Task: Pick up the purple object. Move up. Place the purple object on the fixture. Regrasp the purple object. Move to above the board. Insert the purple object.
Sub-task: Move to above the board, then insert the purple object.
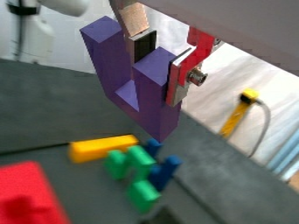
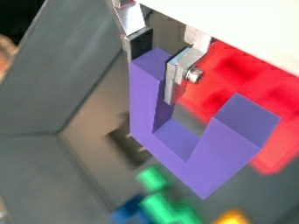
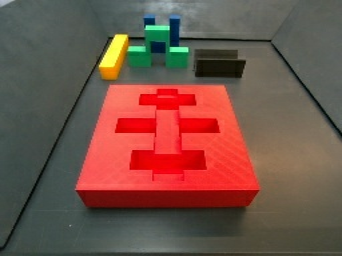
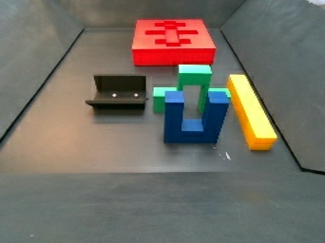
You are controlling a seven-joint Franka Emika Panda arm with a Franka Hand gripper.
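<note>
While the gripper (image 1: 159, 66) appears only in the wrist views, both of them show it clamped on the purple block (image 1: 122, 74). One prong of the U sits between the two silver fingers (image 1: 183, 77), the dark pads pressing its sides. The block's other prong stands free beside the fingers, and its base hangs below them, clear of the dark floor.

Below the held block, in a wrist view, lie a yellow bar (image 1: 103, 149), a green block (image 1: 135, 166) and a blue block (image 1: 163, 168), bunched together, with a corner of the red board (image 1: 30, 197) near them. The red board (image 2: 251, 74) also shows behind the block (image 2: 205, 149) in a wrist view.

In a side view the board (image 3: 100, 140) fills the centre and lower part of the frame. The yellow bar (image 3: 114, 55), green block (image 3: 163, 45) and blue block (image 3: 160, 22) stand across the upper part, and the fixture (image 3: 218, 64) stands at the upper right of centre.

In a side view the board (image 4: 146, 47) is at the top, the fixture (image 4: 117, 92) at centre left and the green block (image 4: 193, 81) just behind the blue one (image 4: 178, 116). The yellow bar (image 4: 252, 109) lies to their right.
</note>
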